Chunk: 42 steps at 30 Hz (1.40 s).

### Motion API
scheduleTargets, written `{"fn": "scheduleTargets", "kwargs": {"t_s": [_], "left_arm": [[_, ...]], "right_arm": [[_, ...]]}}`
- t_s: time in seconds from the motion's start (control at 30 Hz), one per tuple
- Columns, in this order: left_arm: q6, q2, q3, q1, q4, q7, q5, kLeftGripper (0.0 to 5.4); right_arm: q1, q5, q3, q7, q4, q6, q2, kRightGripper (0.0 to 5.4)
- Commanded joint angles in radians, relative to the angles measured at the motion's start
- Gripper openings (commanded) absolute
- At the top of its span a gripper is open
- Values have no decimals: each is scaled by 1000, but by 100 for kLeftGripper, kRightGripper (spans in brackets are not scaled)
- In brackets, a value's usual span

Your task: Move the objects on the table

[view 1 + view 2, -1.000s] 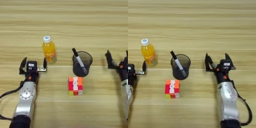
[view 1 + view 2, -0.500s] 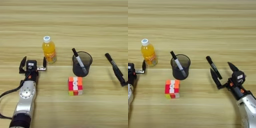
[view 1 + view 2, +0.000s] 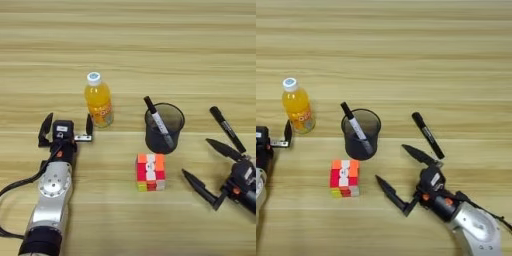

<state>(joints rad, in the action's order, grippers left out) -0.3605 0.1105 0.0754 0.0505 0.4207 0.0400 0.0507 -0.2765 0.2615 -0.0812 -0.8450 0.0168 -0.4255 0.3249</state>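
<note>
An orange-juice bottle (image 3: 98,100) with a white cap stands upright left of centre. My left gripper (image 3: 68,123) is open just left of it, its right finger close beside the bottle. The black mesh pen cup (image 3: 165,128) holds one marker (image 3: 159,122) leaning left. A second marker (image 3: 427,135) lies flat on the table (image 3: 128,45) to the right of the cup. The multicoloured puzzle cube (image 3: 151,172) sits in front of the cup. My right gripper (image 3: 390,162) is open and empty, fingers pointing left, between the cube and the lying marker.
A black cable (image 3: 15,185) trails from my left arm at the near left. The right arm's body (image 3: 476,230) fills the near right corner.
My right gripper has drawn back from the marker, which now lies on the table, and has swung left toward the cube. The left arm has not moved.
</note>
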Motion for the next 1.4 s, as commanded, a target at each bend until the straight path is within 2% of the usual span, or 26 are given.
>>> {"fn": "scheduleTargets", "kwargs": {"t_s": [0.03, 0.23, 0.43, 0.53, 0.67, 0.8, 1.0, 1.4], "left_arm": [[-4, 1, 1, 12, 9, 1, 0, 539], [-6, 0, 1, 21, 25, 0, -1, 539], [-10, -2, -1, 25, 35, 2, 0, 539], [-11, -2, -1, 24, 34, 1, 0, 539], [-12, -5, -4, 22, 29, 1, 1, 539], [-12, -6, -6, 19, 26, 0, 1, 539], [-12, -7, -6, 15, 22, 1, 2, 539], [-12, -9, -7, 10, 22, 4, 4, 539]], "right_arm": [[2, -24, -45, -24, -21, -29, 16, 540], [9, -31, -105, -48, -35, -35, 21, 540], [26, -26, -128, -62, -27, -37, 32, 540], [39, -42, -143, -47, -32, -26, 22, 540], [73, -97, -156, 6, -13, -4, 9, 540], [99, -97, -169, 16, -2, 11, 7, 540], [121, -131, -205, 34, 19, 18, -7, 540], [135, -144, -268, 39, 53, 16, -26, 540]]}}
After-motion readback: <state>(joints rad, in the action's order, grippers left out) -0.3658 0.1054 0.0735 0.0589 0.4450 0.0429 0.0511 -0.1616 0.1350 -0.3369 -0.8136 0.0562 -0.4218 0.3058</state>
